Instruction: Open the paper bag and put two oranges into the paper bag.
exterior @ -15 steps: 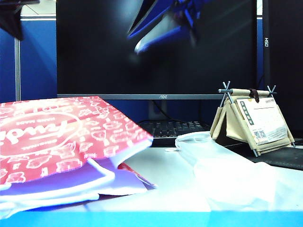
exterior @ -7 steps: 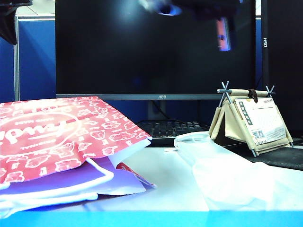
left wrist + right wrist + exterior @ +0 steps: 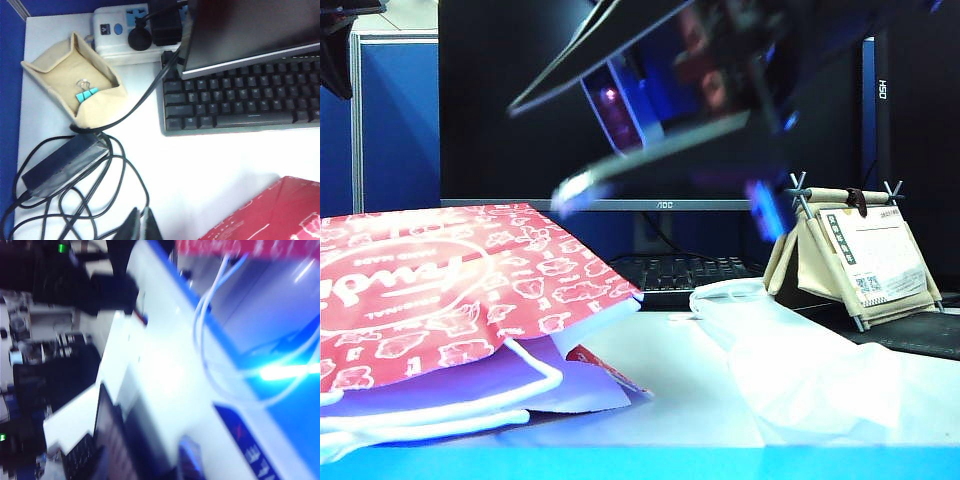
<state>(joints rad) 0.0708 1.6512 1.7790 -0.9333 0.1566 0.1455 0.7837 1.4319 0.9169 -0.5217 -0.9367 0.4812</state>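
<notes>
The red paper bag (image 3: 450, 290) lies flat on its side on the white table (image 3: 670, 370), on the left of the exterior view, its mouth turned toward the middle and its white cord handles (image 3: 470, 400) resting on the table in front. No orange is visible in any view.

The right gripper (image 3: 620, 110) is high above the table, in front of the monitor (image 3: 520, 100), blurred – its two fingers stand apart w/ nothing between them, so it is released. The left gripper (image 3: 140, 227) hovers over the table near a bundle of black cables (image 3: 90, 200); its fingers are pressed together, clenched & empty. A corner of the bag is beside it, apart. The keyboard (image 3: 240, 102) is behind – also a translucent plastic bag (image 3: 800, 370) lies on the right
</notes>
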